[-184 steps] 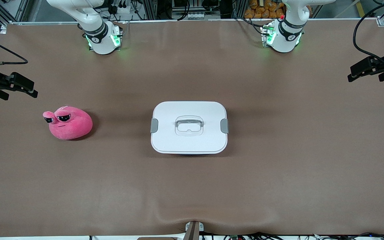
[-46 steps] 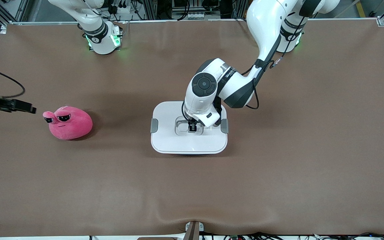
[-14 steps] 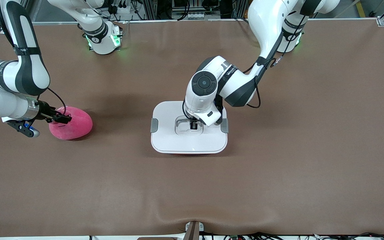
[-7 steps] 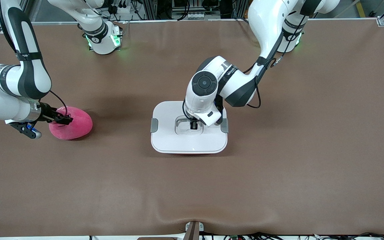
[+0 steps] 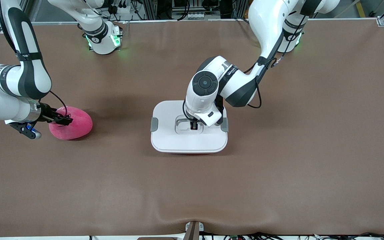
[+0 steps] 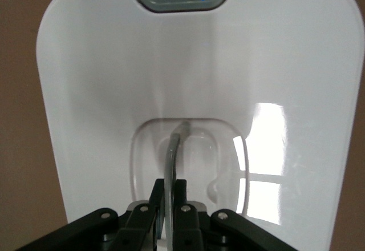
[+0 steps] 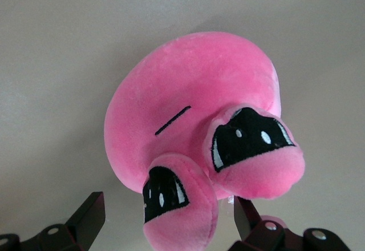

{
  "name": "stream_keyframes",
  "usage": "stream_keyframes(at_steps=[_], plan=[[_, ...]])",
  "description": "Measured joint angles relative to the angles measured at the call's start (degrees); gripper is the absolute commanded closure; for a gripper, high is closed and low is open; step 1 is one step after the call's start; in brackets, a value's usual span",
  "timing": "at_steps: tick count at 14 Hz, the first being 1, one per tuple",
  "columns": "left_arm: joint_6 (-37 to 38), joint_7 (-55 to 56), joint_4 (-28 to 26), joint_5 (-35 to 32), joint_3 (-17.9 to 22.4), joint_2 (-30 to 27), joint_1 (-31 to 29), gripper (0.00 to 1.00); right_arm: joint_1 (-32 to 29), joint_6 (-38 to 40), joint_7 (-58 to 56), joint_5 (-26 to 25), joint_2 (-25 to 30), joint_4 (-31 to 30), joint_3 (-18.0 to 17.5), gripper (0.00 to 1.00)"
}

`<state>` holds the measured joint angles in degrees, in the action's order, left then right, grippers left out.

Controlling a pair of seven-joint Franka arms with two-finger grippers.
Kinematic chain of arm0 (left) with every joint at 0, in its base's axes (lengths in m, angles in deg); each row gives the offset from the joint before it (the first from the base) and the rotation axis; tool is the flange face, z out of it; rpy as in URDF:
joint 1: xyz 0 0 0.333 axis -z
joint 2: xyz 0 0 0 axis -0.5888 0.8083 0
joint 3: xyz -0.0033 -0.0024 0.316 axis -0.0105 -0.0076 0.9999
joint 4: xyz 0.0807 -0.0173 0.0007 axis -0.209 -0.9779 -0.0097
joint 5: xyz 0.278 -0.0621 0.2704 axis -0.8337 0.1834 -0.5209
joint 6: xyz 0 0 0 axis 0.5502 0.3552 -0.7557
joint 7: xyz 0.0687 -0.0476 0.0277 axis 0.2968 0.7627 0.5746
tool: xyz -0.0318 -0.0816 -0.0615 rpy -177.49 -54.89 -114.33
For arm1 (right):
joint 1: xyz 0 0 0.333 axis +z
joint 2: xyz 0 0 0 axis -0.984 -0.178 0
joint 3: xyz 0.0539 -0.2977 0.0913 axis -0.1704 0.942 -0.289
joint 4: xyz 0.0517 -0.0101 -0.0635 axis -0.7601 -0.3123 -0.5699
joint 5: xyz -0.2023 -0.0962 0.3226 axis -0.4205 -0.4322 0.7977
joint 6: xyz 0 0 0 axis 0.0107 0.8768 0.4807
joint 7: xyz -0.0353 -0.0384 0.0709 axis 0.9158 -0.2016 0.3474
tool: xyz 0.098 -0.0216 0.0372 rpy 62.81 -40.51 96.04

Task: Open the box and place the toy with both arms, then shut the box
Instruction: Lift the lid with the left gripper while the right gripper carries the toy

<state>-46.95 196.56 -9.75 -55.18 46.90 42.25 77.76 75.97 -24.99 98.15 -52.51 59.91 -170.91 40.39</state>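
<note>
Plush, hot pink: toy [image 5: 73, 123], lying on the table [image 5: 278, 166] toward the right arm's end, well apart from the box. Judged light, soft and squashy, not fragile; it should give under the fingers, so a hold across the round body looks better than one on the bulging eyes [image 7: 251, 140]. Right gripper [image 5: 60, 120] is at the toy on its eye side, jaws spread wide with one finger [image 7: 88, 217] on either side of the eyes, nothing pinched yet.

Plastic, white: lid [image 5: 168, 140], sitting on the box [image 5: 188, 152] at mid-table, of which only a thin pink strip shows under the lid's edge nearest the front camera. Grey clips [image 5: 154, 124] at both ends. Judged stiff, smooth and somewhat slippery, light to lift; the hold is the thin grey handle [image 6: 171, 154] in the lid's recess. Left gripper [image 5: 193, 126] is down in that recess, clamped narrow on the handle, which stands upright between its fingers.

Contents of box: cannot tell, lid covers it.
</note>
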Motion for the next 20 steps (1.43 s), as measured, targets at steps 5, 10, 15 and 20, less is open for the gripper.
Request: stream_keyframes(at_steps=[5,10,15,20], plan=[[0.46,0.0,-0.24,0.0,0.04,-0.08,0.01,1.0,-0.1,-0.04,0.05,0.0,-0.05,0.0,0.01,0.89],[0.46,0.0,-0.17,0.0,0.08,-0.1,-0.06,1.0,-0.73,-1.09,0.38,0.01,-0.17,0.0,0.05,1.0],[0.45,0.0,0.02,0.0,0.13,-1.07,-0.91,1.0,-1.04,-1.44,0.43,0.03,-0.37,0.02,0.04,1.0],[0.48,0.0,0.03,0.04,0.07,-2.43,-1.52,1.0,-1.07,-0.41,0.58,0.03,-0.38,2.76,0.04,1.0]])
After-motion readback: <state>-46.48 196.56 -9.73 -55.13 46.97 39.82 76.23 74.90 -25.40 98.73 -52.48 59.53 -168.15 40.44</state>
